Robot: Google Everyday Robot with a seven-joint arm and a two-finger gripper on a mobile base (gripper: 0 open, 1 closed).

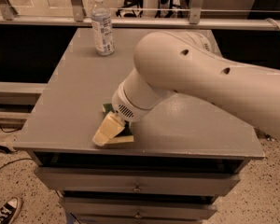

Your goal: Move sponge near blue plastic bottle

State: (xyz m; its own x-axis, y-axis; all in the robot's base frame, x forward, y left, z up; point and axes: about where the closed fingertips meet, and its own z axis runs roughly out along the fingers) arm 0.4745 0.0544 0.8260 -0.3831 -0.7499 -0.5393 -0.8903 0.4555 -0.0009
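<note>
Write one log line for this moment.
hand: at sponge, table front edge | bottle: upright, far back left | sponge near bottle: not yet

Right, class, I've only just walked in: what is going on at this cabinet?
The robot's arm reaches down to the near edge of the grey cabinet top, with its tool at the sponge. The blue plastic bottle stands upright at the far left corner, well away from the sponge.

single view | high, looking down, close | jaws apparently near table (74, 101) front
</note>
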